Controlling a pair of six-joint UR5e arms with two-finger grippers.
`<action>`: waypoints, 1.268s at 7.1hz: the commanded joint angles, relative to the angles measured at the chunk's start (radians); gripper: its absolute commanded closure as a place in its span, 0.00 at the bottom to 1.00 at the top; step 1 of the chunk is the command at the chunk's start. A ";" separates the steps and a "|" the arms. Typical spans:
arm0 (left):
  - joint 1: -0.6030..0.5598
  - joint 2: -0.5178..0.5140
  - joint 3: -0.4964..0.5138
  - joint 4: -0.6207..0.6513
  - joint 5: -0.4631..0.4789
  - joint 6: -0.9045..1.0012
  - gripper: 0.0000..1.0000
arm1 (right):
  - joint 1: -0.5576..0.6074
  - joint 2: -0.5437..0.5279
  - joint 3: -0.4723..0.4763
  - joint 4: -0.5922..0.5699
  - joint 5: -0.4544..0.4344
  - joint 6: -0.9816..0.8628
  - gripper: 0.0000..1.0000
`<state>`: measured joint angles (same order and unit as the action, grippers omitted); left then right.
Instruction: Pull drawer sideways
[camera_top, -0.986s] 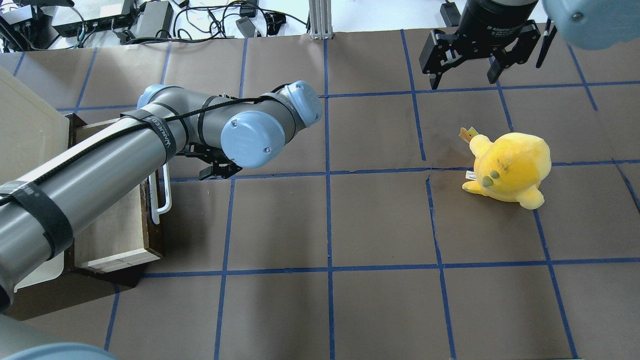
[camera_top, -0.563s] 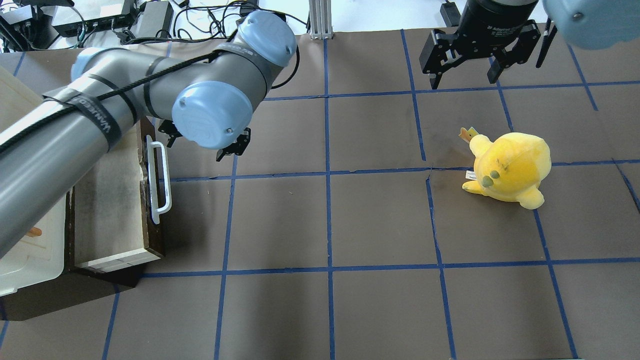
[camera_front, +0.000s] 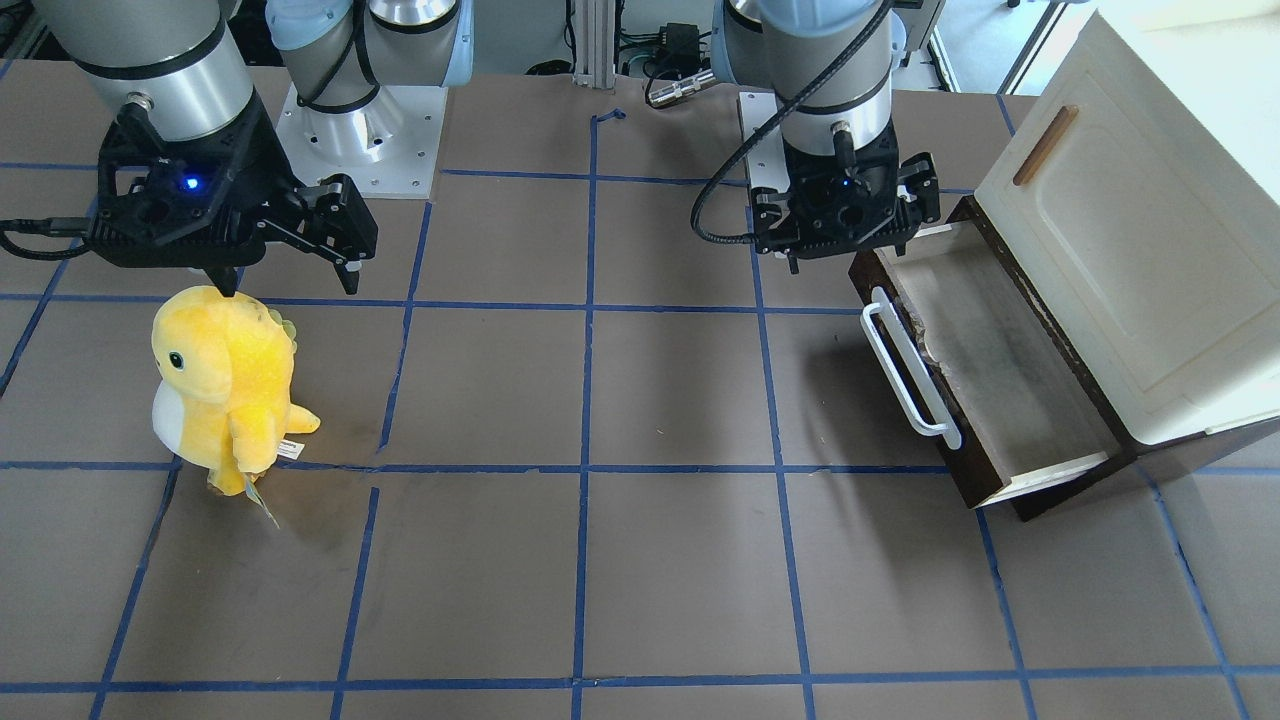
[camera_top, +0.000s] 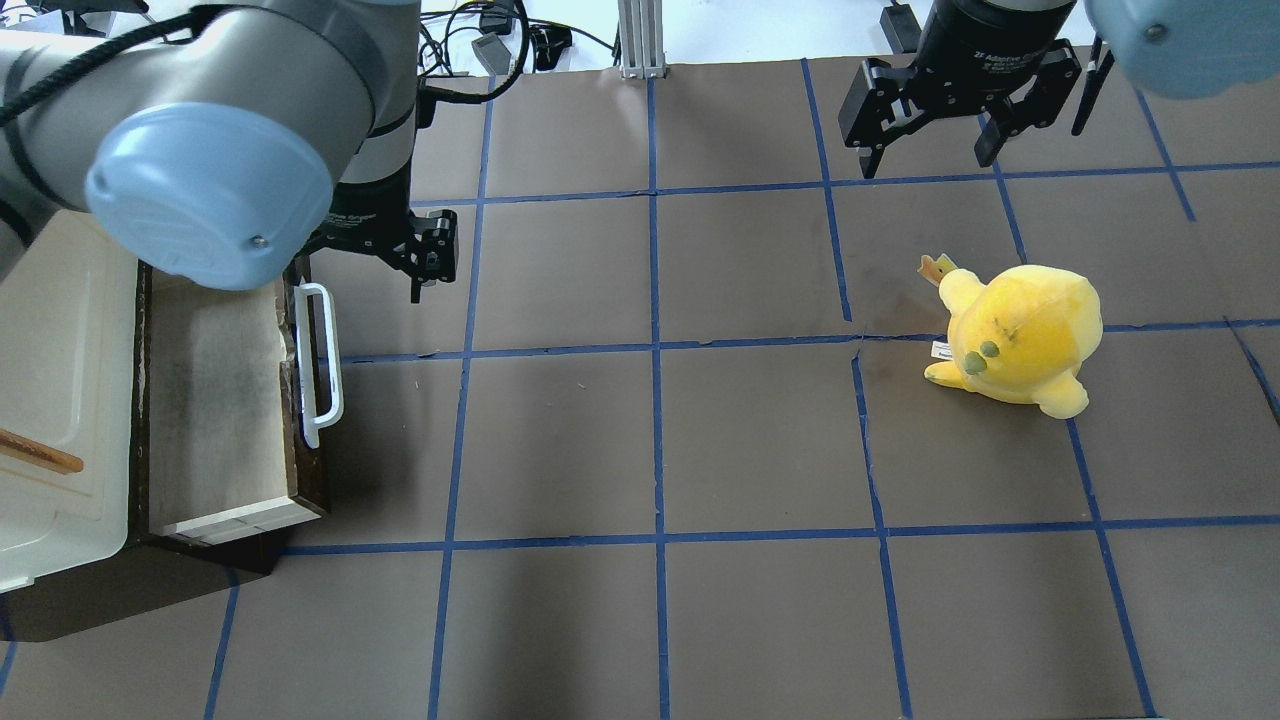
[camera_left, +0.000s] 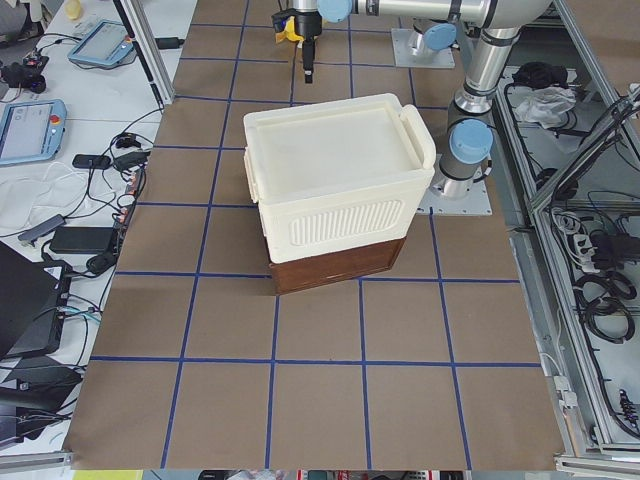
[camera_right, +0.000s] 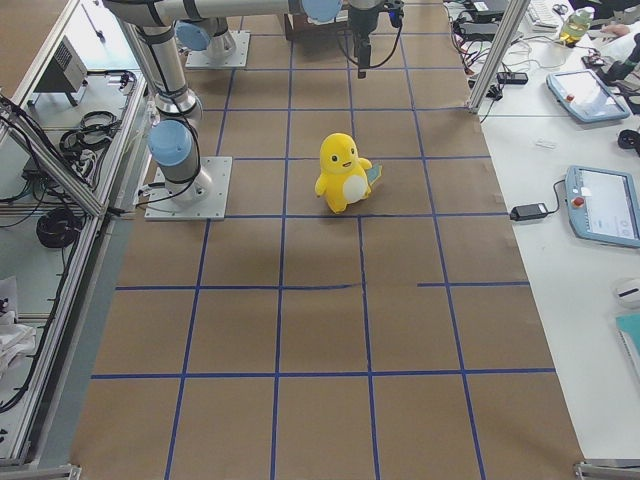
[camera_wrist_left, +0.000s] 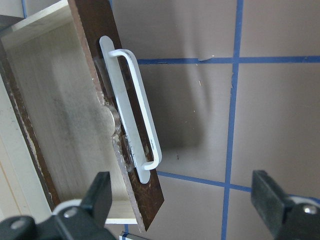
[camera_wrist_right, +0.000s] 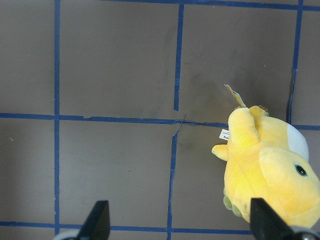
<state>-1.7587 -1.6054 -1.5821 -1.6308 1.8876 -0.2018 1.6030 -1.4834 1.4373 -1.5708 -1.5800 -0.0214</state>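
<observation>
Hovering left end effector (camera_front: 845, 228), drawer (camera_front: 1000, 385) just beside

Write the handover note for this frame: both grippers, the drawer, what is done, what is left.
Left gripper: open, holding nothing, hovering by one end of the long white bar handle, not touching it.
Right gripper: open, idle above the table near the yellow plush toy.
Wide dark brown wooden drawer: pulled well out of the cream-white cabinet.
Done: the pull, apparently.
Left: probably only parking the left arm.

Overhead: left arm (camera_top: 210, 170) hides drawer (camera_top: 215, 400) far end; cabinet (camera_top: 60, 330) cut by left edge. Left-end view: cabinet blocks drawer front and handle (camera_front: 908, 365).
</observation>
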 joint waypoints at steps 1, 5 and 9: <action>0.083 0.059 0.004 -0.037 -0.152 0.021 0.00 | 0.000 0.000 0.000 0.000 0.000 0.000 0.00; 0.189 0.059 0.025 0.128 -0.298 0.067 0.00 | 0.000 0.000 0.000 0.000 0.000 -0.002 0.00; 0.174 0.045 0.024 0.077 -0.312 0.214 0.00 | 0.000 0.000 0.000 0.000 0.000 -0.002 0.00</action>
<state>-1.5832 -1.5595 -1.5614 -1.5283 1.5793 -0.0430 1.6030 -1.4833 1.4374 -1.5708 -1.5800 -0.0218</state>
